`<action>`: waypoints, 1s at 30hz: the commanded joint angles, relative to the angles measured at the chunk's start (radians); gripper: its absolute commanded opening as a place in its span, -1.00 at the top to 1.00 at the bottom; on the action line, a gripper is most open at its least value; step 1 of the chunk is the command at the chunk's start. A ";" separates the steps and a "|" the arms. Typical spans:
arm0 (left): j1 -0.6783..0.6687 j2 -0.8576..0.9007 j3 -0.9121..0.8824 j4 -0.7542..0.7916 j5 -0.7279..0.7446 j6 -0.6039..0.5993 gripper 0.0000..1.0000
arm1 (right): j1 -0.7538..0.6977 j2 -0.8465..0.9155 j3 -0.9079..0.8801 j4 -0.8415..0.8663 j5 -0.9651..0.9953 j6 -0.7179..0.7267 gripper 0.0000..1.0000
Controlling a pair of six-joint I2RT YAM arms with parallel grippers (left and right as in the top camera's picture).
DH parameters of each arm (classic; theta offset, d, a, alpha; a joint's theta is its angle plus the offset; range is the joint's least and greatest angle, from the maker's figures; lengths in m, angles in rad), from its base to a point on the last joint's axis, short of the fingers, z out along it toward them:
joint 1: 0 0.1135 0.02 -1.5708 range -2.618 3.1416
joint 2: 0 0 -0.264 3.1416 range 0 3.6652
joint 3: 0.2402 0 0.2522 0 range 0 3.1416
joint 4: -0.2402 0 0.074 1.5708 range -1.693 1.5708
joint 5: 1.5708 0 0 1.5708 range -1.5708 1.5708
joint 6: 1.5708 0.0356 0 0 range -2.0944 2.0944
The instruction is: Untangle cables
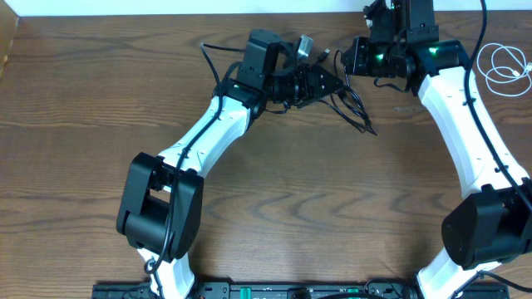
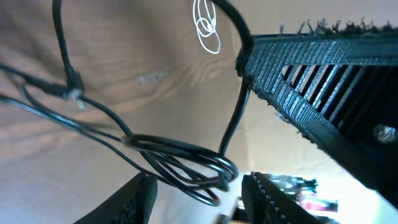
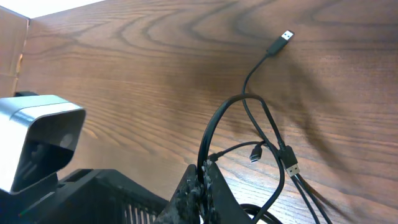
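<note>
The black cable (image 1: 359, 112) hangs in tangled loops above the table's far middle, between my two grippers. My left gripper (image 1: 332, 83) is open. In the left wrist view its fingers (image 2: 142, 198) stand apart, with the black cable's loops (image 2: 186, 165) just ahead of the gap. In the right wrist view my right gripper (image 3: 203, 182) is shut on a strand of the black cable (image 3: 214, 127), whose USB plug (image 3: 286, 35) hangs above the wood. The white cable (image 1: 501, 66) lies coiled far right, apart from the black one, and its coil (image 2: 208, 28) also shows in the left wrist view.
The two arms meet close together at the far edge of the wooden table (image 1: 83, 100). The right gripper's ribbed black body (image 2: 323, 81) fills the upper right of the left wrist view. The left wrist's camera housing (image 3: 37, 134) sits close beside the right gripper.
</note>
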 commanded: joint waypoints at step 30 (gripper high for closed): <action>-0.075 0.093 -0.002 0.006 -0.326 0.682 0.01 | 0.002 -0.010 0.009 -0.027 -0.004 0.009 0.98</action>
